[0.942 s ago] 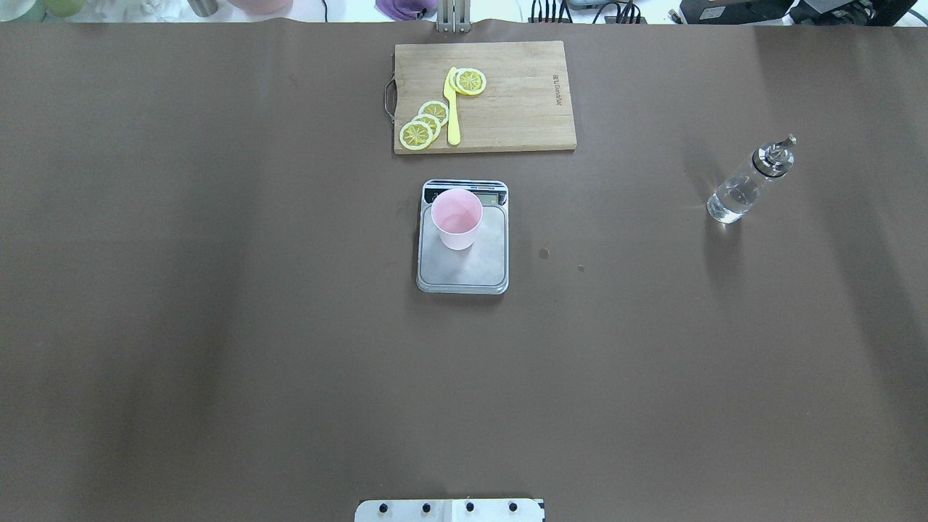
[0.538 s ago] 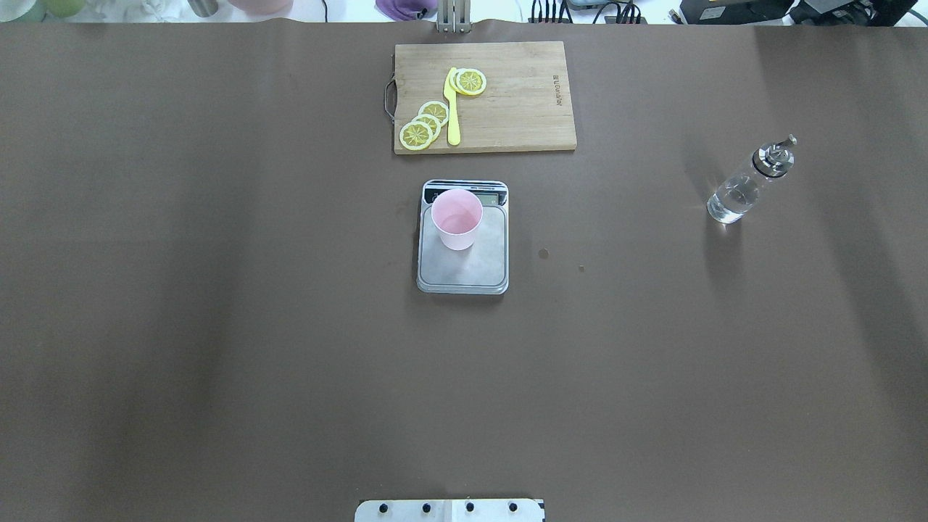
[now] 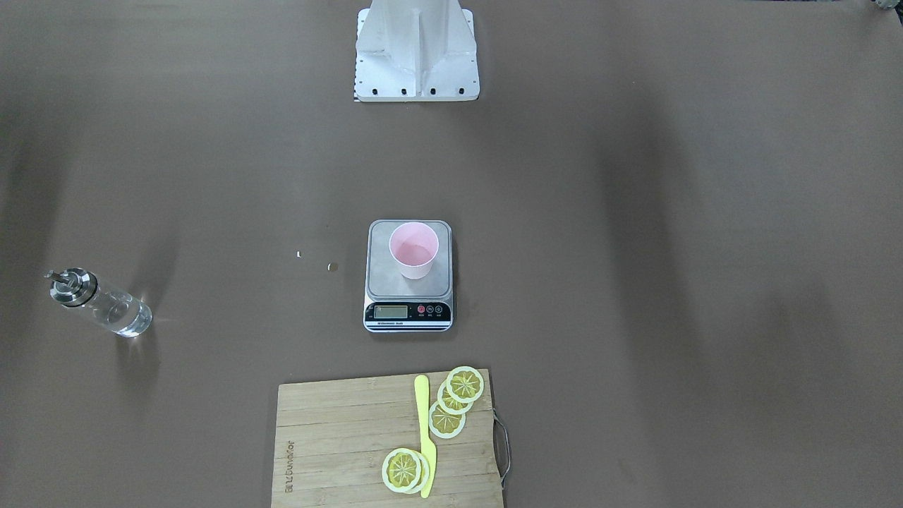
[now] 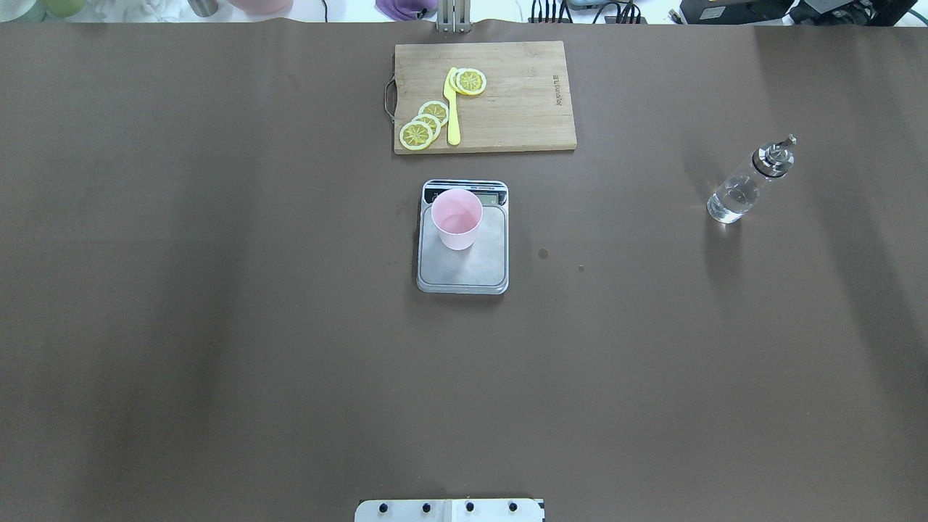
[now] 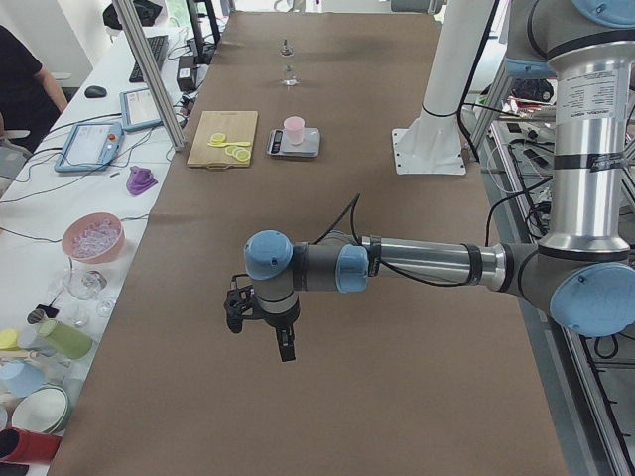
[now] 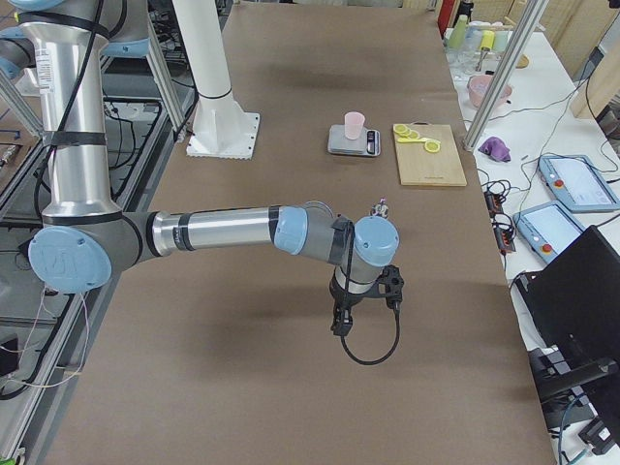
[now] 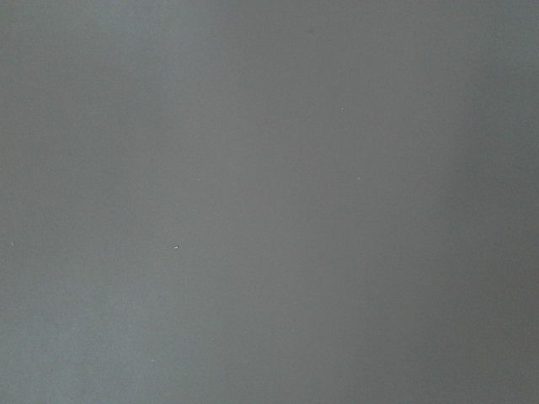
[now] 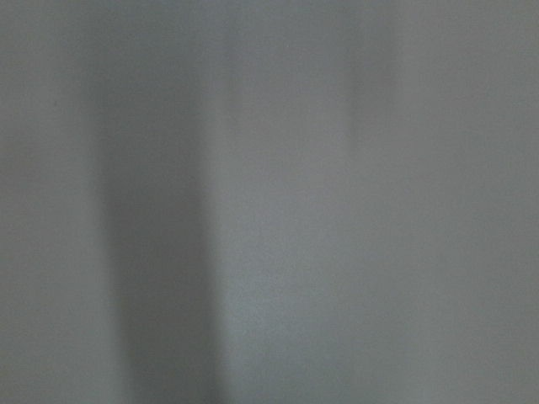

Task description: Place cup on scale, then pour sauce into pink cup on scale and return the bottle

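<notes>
On the brown worktop (image 4: 217,326), the scale (image 4: 478,272) sits at centre, the glass bottle (image 4: 739,192) stands upright well apart on my right arm's side, and the pink cup (image 4: 457,217) rests on the scale. I judge the bottle smooth and breakable, best gripped around its body below the cap (image 4: 771,161). Whether the left tool (image 5: 286,349) or right tool (image 6: 339,322) is apart or together I cannot tell. The scale's display (image 3: 391,311) is unreadable.

Light: even, diffuse, from above; no hard-edged shadows.
Shadows: broad soft dark bands across my brown table cover (image 4: 217,326) in the overhead and front views.
Glare: a small bright glint at the foot of the bottle (image 4: 734,196); the strip beyond the far table edge is washed out white.
Focus: fixed views sharp; my two wrist views are featureless grey blur (the right one has a dark upright band on its left side).
</notes>
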`<act>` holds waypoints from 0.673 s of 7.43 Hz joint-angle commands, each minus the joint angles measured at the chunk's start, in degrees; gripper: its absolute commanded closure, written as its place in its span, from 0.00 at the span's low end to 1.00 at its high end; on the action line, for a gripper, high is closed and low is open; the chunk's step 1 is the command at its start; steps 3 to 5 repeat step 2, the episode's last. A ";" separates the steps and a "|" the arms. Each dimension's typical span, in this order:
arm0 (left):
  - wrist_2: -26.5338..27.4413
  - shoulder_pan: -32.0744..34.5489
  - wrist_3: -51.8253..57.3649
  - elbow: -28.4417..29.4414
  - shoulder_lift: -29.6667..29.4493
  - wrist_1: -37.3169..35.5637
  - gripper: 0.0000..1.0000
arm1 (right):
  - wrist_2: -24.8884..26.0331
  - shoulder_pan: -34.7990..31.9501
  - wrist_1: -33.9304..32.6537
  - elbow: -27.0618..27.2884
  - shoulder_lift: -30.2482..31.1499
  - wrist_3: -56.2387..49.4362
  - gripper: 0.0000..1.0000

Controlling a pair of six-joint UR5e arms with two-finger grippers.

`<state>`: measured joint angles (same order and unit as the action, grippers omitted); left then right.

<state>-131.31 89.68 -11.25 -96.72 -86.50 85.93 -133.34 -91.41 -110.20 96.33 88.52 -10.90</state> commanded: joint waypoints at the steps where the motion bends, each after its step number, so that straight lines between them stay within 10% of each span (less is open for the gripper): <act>1: 0.00 -0.03 0.00 0.39 -0.24 0.03 0.01 | 0.01 0.00 -0.02 0.09 -0.37 0.00 0.00; 5: 0.00 -0.03 0.00 1.09 -0.77 0.03 0.01 | 0.01 0.00 -0.02 0.09 -0.54 0.00 0.00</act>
